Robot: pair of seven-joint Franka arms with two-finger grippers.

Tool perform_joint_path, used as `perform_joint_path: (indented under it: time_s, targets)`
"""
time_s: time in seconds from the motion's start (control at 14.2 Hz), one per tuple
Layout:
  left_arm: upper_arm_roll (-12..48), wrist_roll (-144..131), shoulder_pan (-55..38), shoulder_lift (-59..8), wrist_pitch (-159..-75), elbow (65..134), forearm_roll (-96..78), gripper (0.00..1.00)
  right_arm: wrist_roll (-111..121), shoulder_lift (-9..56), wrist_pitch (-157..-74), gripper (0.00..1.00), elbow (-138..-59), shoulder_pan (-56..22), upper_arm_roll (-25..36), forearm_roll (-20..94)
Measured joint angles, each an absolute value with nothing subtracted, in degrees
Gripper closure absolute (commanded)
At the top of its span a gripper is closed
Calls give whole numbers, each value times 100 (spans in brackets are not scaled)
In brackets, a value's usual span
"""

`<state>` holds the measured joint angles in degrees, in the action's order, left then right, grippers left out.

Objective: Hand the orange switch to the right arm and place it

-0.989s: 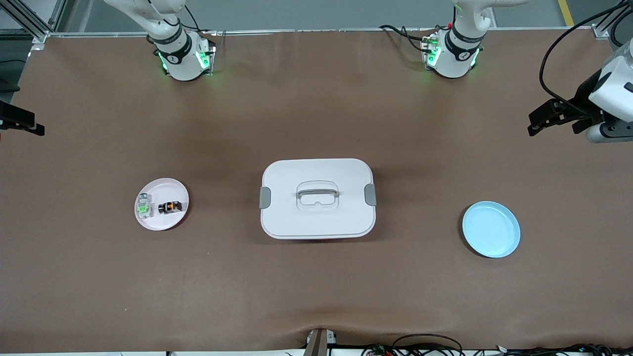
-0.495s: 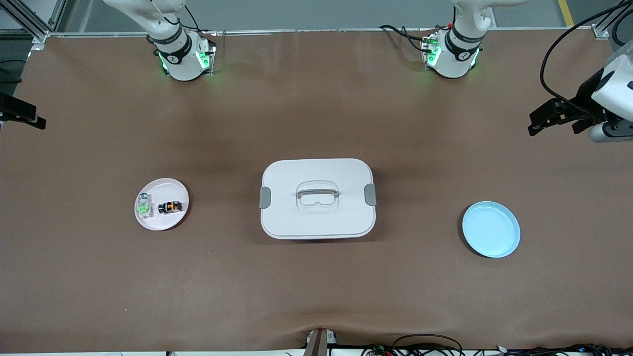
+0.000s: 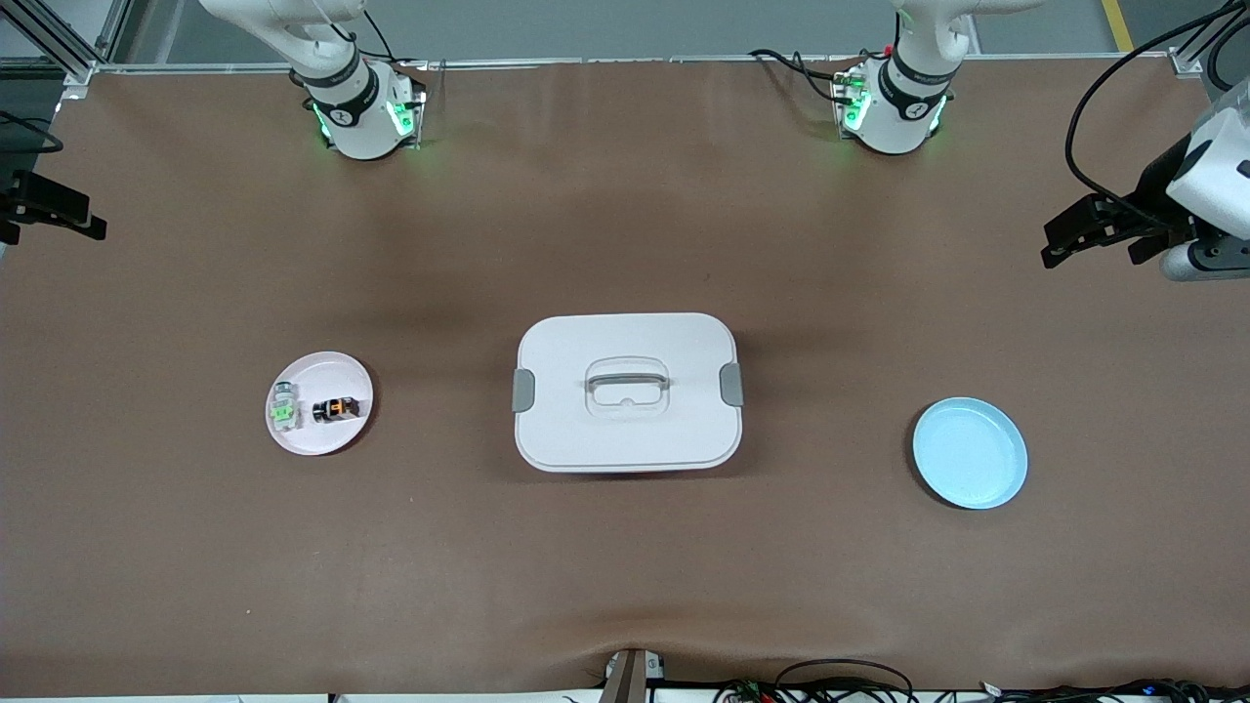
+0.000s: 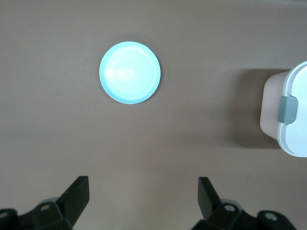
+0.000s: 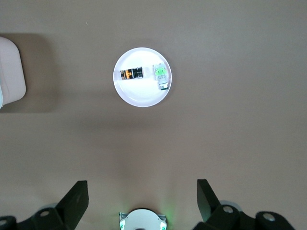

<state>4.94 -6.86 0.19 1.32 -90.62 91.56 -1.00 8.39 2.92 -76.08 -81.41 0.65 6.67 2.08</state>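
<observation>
Below the right gripper [image 5: 139, 203], jaws apart and empty, sat a white plate [image 5: 144, 98] holding the orange switch [image 5: 131, 74] beside a green switch [image 5: 161, 75]. Left gripper [image 4: 144, 201], jaws also apart, hung over bare table [image 4: 144, 143] near a blue plate [image 4: 130, 72]. White box [image 3: 626, 391] lay between both plates.
</observation>
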Motion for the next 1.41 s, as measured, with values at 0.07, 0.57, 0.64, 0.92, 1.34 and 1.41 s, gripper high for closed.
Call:
perform_joint_path:
  time_s: [0.07,0.57,0.64,0.92,1.34,1.41]
  targets:
    - [496,-686,12,131,-9062,9156,-100,0,839,210,-7674,0,-8264,64,667,209]
    - [496,-686,15,130,-9062,9156,-101,0,839,-331,-7982,0,-9059,63,654,210]
    - [496,-686,15,129,-9062,9156,-101,0,839,-363,-7999,0,-9108,63,648,210]
    - [496,-686,16,126,-9062,9160,-101,0,839,-463,-8056,0,-9286,63,641,210]
    - [494,-686,29,126,-9065,9158,-101,0,839,-787,-8275,0,-9742,63,640,210]
    - [494,-686,30,126,-9065,9158,-101,0,839,-821,-8288,0,-9774,63,640,210]
